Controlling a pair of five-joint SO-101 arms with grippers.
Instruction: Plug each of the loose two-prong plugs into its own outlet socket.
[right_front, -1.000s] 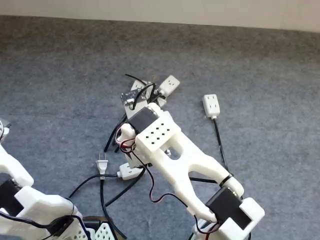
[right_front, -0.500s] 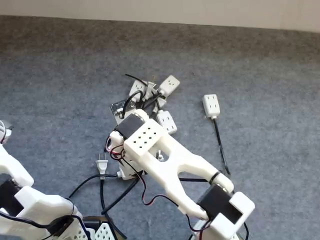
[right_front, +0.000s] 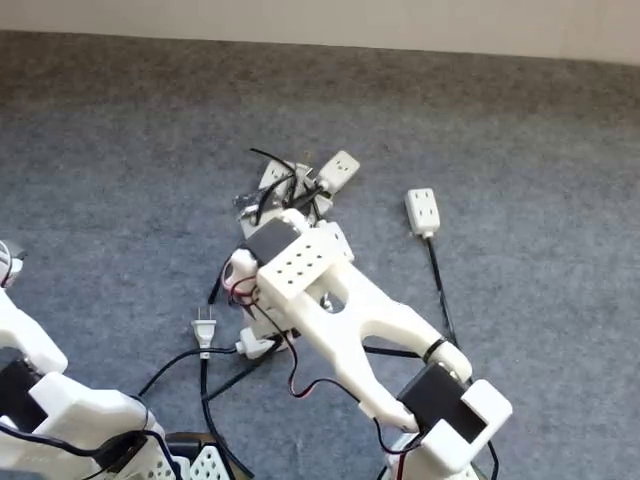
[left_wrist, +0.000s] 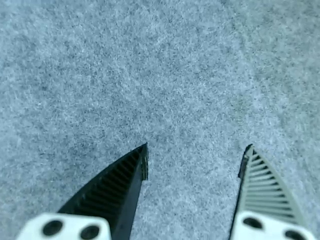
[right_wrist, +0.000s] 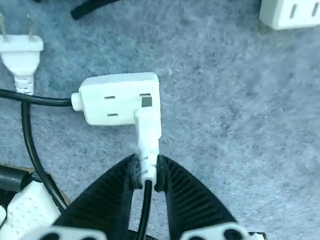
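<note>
From above, we see the right arm (right_front: 340, 310) stretched from the lower right corner toward the middle of the grey carpet (right_front: 120, 150), with its wrist over a knot of black cables. A white outlet socket (right_front: 262, 346) lies partly under that arm. Near it on the carpet is a loose plug (right_front: 204, 330), whose prongs point away from the arms' bases. Farther off, a second socket (right_front: 340, 168) sits at the edge of the cable tangle. A third socket (right_front: 422, 210) lies apart from the tangle, and its cord trails back toward the right arm's base. The left arm (right_front: 60, 410) is folded in the lower left corner, well apart from all of these.

At the left wrist, we find the left gripper (left_wrist: 196, 155) with its fingers spread wide, one black and one pale. Between them we see bare carpet.

At the right wrist, the right gripper (right_wrist: 147, 167) has its black fingers (right_wrist: 112, 190) pinching the held plug (right_wrist: 148, 135) by its neck, where the cord leaves it. The plug's head rests against the face of the outlet socket (right_wrist: 112, 105) at its end slots, and we cannot tell how deep the prongs sit. The slots farther along that face are uncovered. The loose plug (right_wrist: 20, 52) lies near the socket's cord end with both prongs bare. A black cable (right_wrist: 27, 145) curves past it.
</note>
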